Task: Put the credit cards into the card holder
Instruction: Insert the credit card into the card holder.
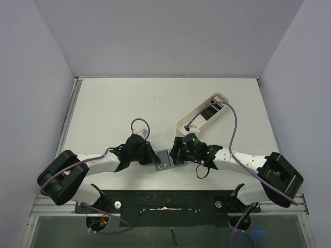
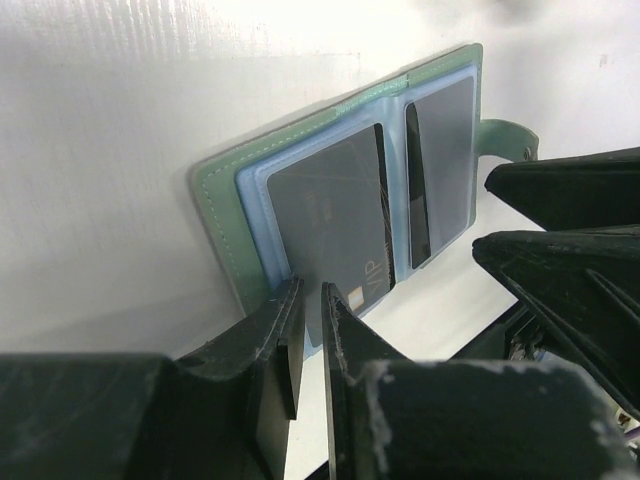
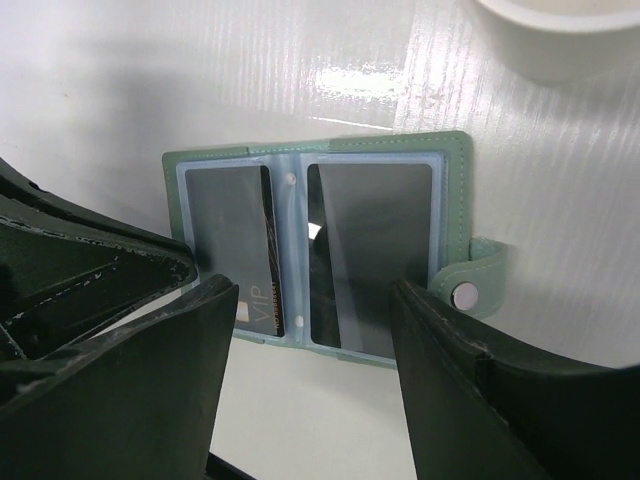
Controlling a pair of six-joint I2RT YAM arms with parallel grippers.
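Note:
The card holder [image 1: 166, 159] lies open near the table's front edge, between my two grippers. It is grey-green with bluish pockets [image 2: 250, 185] and a snap tab [image 3: 470, 290]. A black credit card marked VIP [image 2: 335, 220] sits in one pocket, and a second black card [image 3: 375, 250] sits in the other. My left gripper [image 2: 312, 295] is shut, with its tips at the near edge of the VIP card's pocket. My right gripper [image 3: 315, 320] is open and empty, just above the holder's other half. Another black card [image 1: 209, 111] lies in the white tray.
The long white oblong tray [image 1: 192, 118] lies slanted behind the right gripper; its rim also shows in the right wrist view [image 3: 560, 40]. Grey walls close in the table on the left, back and right. The two grippers' fingers [image 2: 560, 200] are close together over the holder.

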